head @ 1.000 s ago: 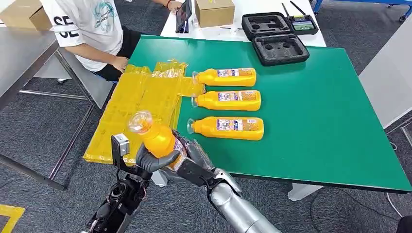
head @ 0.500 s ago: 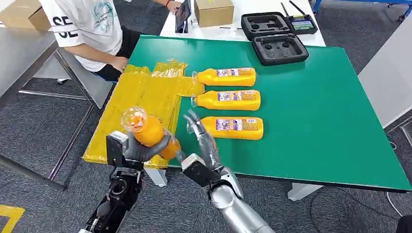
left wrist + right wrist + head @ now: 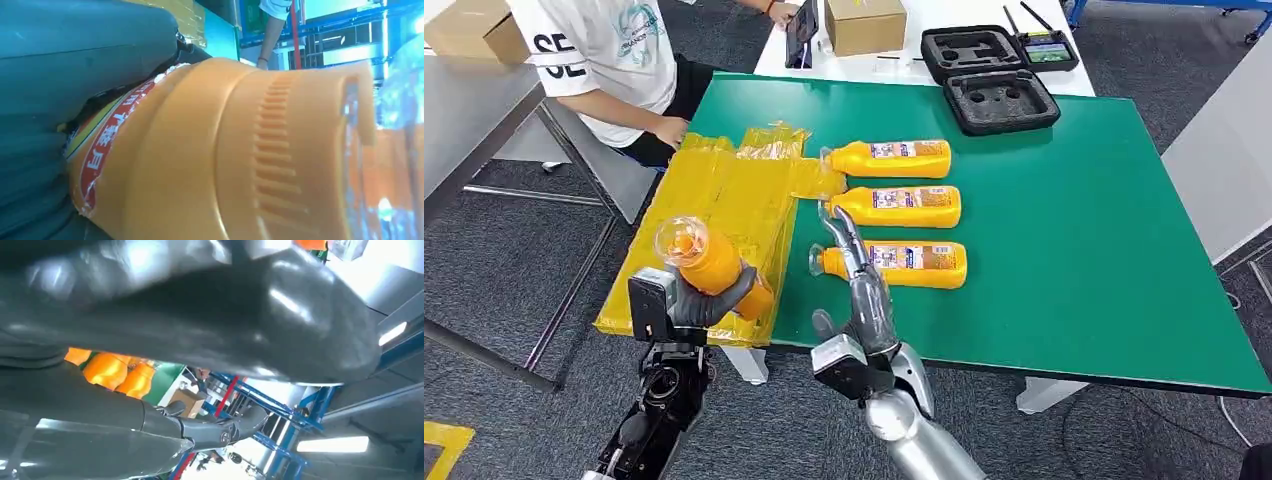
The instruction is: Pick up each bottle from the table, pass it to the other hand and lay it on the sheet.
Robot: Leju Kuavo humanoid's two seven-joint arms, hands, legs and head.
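My left hand grips an orange bottle with a clear cap, held tilted over the near edge of the yellow sheet. Close up, that bottle shows its ribbed neck and red label. My right hand is open, fingers stretched upward, hovering over the table's near edge just in front of the nearest of three orange bottles lying in a row on the green table. The other two bottles lie further back. The right wrist view shows the open dark fingers.
A person in a white shirt sits at the far left corner with a hand near the sheet. A black foam case, a controller and a cardboard box stand at the back. A grey table is on the left.
My right hand has let go of the bottle, opened and moved right toward the nearest lying bottle. My left hand has carried the bottle to the left, over the sheet's near edge.
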